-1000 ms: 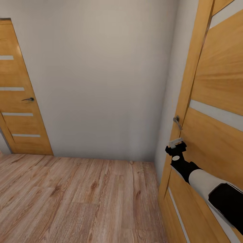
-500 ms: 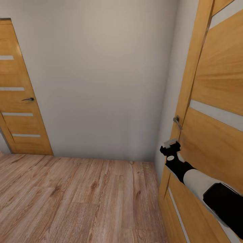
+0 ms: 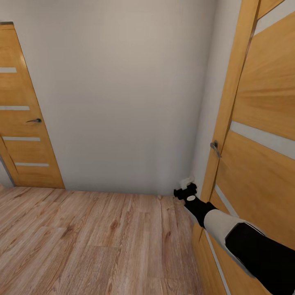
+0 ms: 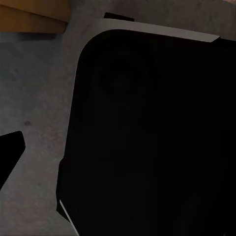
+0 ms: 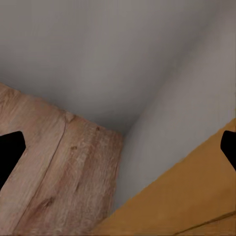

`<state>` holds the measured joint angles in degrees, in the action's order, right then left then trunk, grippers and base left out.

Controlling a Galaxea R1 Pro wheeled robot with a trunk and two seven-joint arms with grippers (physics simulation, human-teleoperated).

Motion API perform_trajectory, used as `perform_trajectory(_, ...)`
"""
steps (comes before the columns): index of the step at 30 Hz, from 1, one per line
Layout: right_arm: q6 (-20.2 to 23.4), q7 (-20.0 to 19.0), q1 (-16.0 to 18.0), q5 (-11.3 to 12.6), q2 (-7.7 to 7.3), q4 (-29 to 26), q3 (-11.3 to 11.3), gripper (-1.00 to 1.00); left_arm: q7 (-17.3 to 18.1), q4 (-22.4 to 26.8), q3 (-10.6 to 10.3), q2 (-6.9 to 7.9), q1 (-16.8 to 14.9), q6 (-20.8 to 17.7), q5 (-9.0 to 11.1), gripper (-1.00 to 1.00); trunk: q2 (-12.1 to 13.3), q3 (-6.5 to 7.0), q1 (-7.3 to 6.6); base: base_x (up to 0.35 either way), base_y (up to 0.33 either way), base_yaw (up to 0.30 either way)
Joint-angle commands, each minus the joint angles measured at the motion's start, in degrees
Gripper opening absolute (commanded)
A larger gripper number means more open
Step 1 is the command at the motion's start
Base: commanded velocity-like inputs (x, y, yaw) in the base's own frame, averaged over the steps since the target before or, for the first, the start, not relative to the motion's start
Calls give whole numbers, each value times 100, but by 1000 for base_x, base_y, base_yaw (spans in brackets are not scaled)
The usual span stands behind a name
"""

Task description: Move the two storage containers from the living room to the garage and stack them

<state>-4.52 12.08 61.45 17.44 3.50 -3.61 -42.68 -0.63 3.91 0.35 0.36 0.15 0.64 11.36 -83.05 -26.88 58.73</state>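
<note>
The two storage containers are out of view. My right arm reaches forward low beside the orange-wood door (image 3: pixel 262 164) on the right. My right gripper (image 3: pixel 186 185) hangs near the wall corner, below and left of the door's metal handle (image 3: pixel 214 148) and apart from it. In the right wrist view the right gripper (image 5: pixel 118 147) is open, its dark fingertips (image 5: pixel 10 152) at the two edges with only wall, plank floor and door edge between them. In the left wrist view one dark fingertip (image 4: pixel 10 152) of my left gripper shows beside a black robot part (image 4: pixel 147 137) over a grey speckled surface (image 4: pixel 34 98).
A pale grey wall (image 3: pixel 123 94) stands straight ahead. A second orange-wood door (image 3: pixel 24 135) with pale stripes and a dark handle (image 3: pixel 35 120) is shut at the left. Light wood-plank floor (image 3: pixel 94 241) spreads in front of me.
My right arm has swung left and down, carrying the gripper away from the door handle toward the wall corner. The head view itself has not shifted.
</note>
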Motion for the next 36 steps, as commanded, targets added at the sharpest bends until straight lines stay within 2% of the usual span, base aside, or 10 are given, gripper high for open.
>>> perform_trajectory(1, -24, -66, 0, 76, 12, 31, -52, 100, -7, 7, 0, 0, 2, 7, 33, 100, -3, -5, 0, 0, 0, 0)
perform_trajectory(3, -29, -306, -148, 113, 88, 97, -57, 100, -7, 5, 0, 1, 1, 7, 33, 100, -3, -5, 0, 0, 0, 0)
perform_trajectory(6, -34, -524, -777, 91, 212, 125, -66, 100, -8, 5, 0, 2, 1, 7, 33, 100, -3, -5, 0, 0, 0, 0)
perform_trajectory(11, -79, -752, -1346, 49, 206, 131, -107, 100, -8, 8, 0, 0, 0, 7, 33, 100, -3, -5, 0, 0, 0, 0)
perform_trajectory(16, -65, -921, -1550, 68, 198, 139, -117, 100, -8, 6, 0, 1, 2, 7, 33, 100, -3, -5, 0, 0, 0, 0)
perform_trajectory(20, -13, -1108, -1627, 59, 248, 365, -139, 100, -8, 6, 0, 5, 3, 7, 33, 100, -3, -5, 0, 0, 0, 0)
perform_trajectory(23, -10, -1290, -1824, 29, 255, 457, -143, 100, -8, 7, 0, 7, 3, 7, 32, 100, -3, -5, 0, 0, 0, 0)
perform_trajectory(30, -26, -1394, -2001, 8, 258, 508, -144, 100, -8, 8, 0, 8, 3, 7, 33, 100, -3, -5, 0, 0, 0, 0)
perform_trajectory(33, -14, -1428, -2171, 3, 259, 509, -144, 100, -8, 6, 0, 8, 2, 7, 33, 100, -3, -5, 0, 0, 0, 0)
perform_trajectory(36, -8, -1489, -2510, -88, 237, 510, -144, 100, -8, 6, 0, 8, 1, 7, 31, 100, -3, -5, 0, 0, 0, 0)
